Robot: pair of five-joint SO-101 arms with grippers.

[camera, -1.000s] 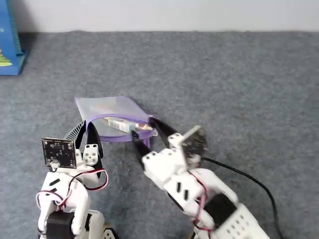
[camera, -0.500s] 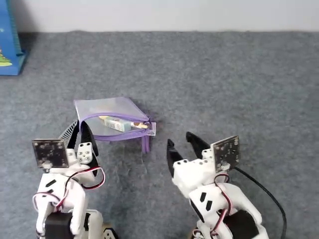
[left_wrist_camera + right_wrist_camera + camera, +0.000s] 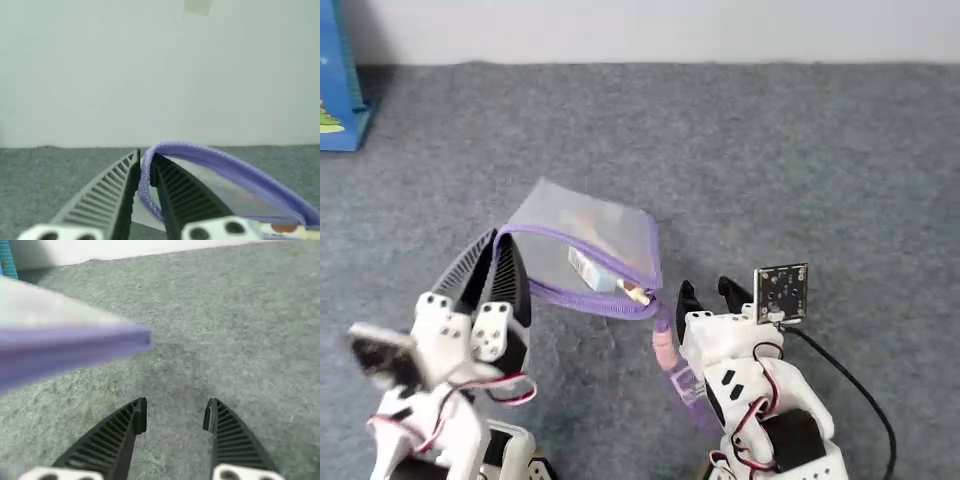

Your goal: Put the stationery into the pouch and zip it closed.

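High view: translucent pouch [image 3: 595, 232] with a purple zipper rim [image 3: 582, 299] is held up just off centre toward 9 o'clock, above grey carpet [image 3: 800, 180]. It is tilted, its mouth facing 6 o'clock and not zipped. A white stationery item [image 3: 590, 269] with a tan-orange end lies inside, close to the rim, its end toward the pouch's 4 o'clock corner. More coloured bits show faintly through the pouch wall; too blurred to name.

Left gripper [image 3: 499, 244] is at the pouch's 8 o'clock corner. The left wrist view shows its jaws pressed together on the purple rim, the rim looping up between the ribbed fingers [image 3: 107, 190]. The arm body is at 7 o'clock of the frame.

Right gripper [image 3: 705, 289] is at 4 o'clock of the pouch, near its corner but not touching it. Its jaws are apart with nothing between them and bare carpet below, as the right wrist view confirms. In that view the pouch rim crosses as a blurred purple band at 10 o'clock.

A pinkish piece [image 3: 664, 350] with a clear purplish bit trailing toward 5 o'clock is just beside the right arm's body, at 6 o'clock of the pouch corner. It is part of the pouch, hanging from the zipper's end.

A blue box [image 3: 336, 85] is at the far 10 o'clock edge, against the white wall [image 3: 650, 30].
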